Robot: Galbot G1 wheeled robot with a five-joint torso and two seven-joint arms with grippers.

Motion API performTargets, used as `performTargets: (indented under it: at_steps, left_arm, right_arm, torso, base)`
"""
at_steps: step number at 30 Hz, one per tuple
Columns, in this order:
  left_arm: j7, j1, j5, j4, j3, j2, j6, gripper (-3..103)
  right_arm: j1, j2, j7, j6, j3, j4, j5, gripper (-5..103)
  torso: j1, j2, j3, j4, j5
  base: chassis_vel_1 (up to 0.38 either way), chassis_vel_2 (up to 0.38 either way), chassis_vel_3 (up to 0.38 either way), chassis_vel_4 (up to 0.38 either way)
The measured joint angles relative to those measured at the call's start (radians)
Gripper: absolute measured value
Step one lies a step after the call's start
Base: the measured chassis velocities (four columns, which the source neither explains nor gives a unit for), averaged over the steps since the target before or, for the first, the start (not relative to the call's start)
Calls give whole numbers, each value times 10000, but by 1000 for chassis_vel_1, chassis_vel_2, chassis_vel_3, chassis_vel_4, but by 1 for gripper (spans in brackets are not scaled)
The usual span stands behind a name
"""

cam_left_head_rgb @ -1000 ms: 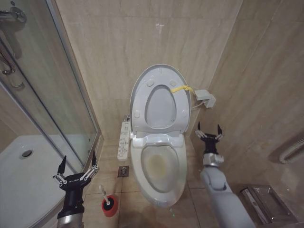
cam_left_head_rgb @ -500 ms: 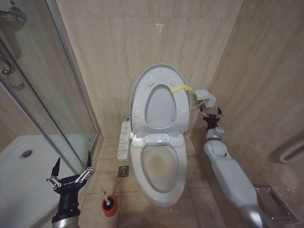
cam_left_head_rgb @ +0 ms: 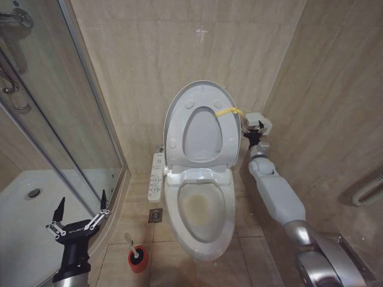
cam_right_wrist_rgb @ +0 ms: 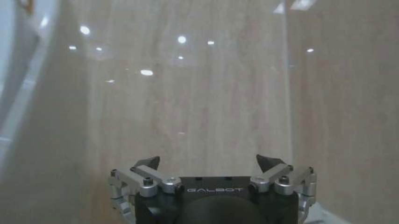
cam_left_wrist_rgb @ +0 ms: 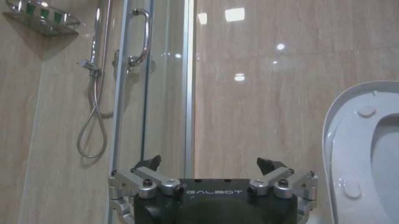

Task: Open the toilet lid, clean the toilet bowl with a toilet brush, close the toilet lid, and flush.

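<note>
The toilet lid (cam_left_head_rgb: 200, 122) is viewed downward from the head camera and sideways, nearer, from the left wrist camera; a wall is faced closely by the right wrist camera.

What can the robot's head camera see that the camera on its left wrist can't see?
Head view: the toilet bowl with its stained inside, the toilet brush in its red cup on the floor, the yellow strap, and the right gripper stretched out beside the raised lid. Left wrist view: the shower hose and a wire shelf high on the wall. Both: the raised toilet lid, the open left gripper and the glass shower door.
</note>
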Motion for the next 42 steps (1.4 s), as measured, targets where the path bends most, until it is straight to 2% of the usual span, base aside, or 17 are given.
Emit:
performTargets:
  at_steps: [3, 4, 6, 8, 9, 13, 16, 22, 30, 38, 42]
  left_arm:
    - [-17, 21, 4, 26, 90, -33, -44, 100]
    - [-18, 18, 13, 46, 133, -48, -55, 100]
    - [-19, 7, 25, 70, 174, -64, -66, 100]
    - [-34, -45, 94, 197, 302, -133, -106, 100]
    - [-40, -61, 127, 244, 350, -158, -122, 100]
    - [-52, -118, 251, 394, 546, -253, -173, 100]
    - [-49, -260, 396, 612, 818, -434, -180, 100]
    - [-11, -420, 511, 876, 822, -600, -231, 100]
    - [-3, -609, 360, 1039, 684, -571, -233, 100]
    - [-14, -840, 266, 1269, 716, -610, -233, 100]
    - [-12, -929, 255, 1308, 767, -641, -226, 100]
  right_arm:
    - [-267, 32, -70, -25, -161, 540, 223, 100]
    - [-479, -50, -105, -25, -203, 858, 381, 100]
    - [-734, -119, -168, -24, -250, 1227, 501, 100]
    - [-1383, -320, -296, -9, -260, 2169, 672, 100]
    - [-1590, -385, -302, -9, -244, 2477, 738, 100]
    - [-2202, -590, -283, -5, -73, 3358, 857, 100]
    - [-3281, -968, -249, 420, 280, 4462, 854, 100]
    - [-4825, -1340, -104, 961, 663, 5402, 841, 100]
    - [-6740, -1415, 171, 1753, 1072, 6316, 719, 100]
    - [-8381, -1053, 256, 2072, 1190, 7225, 495, 100]
    - [-9323, -1001, 482, 2141, 1035, 7900, 760, 100]
  torso:
    - [0, 0, 0, 1, 1]
    - [1, 0, 0, -10, 0]
    - [1, 0, 0, -12, 1]
    - [0, 0, 0, -7, 7]
    - [-1, 0, -1, 4, 5]
    - [-2, 1, -1, 5, 4]
    - [-2, 1, -1, 1, 2]
    - [-2, 1, -1, -1, 4]
    - [-2, 1, -1, 1, 4]
    - [-2, 2, -1, 1, 2]
    - [-2, 1, -1, -5, 4]
  base:
    - [0, 0, 0, 0]
    - [0, 0, 0, 0]
    - [0, 0, 0, 0]
    - [0, 0, 0, 0]
    - [0, 0, 0, 0]
    - [0, 0, 0, 0]
    - [0, 0, 0, 0]
    - [0, 0, 0, 0]
    - [0, 0, 0, 0]
    - [0, 0, 0, 0]
    - [0, 0, 0, 0]
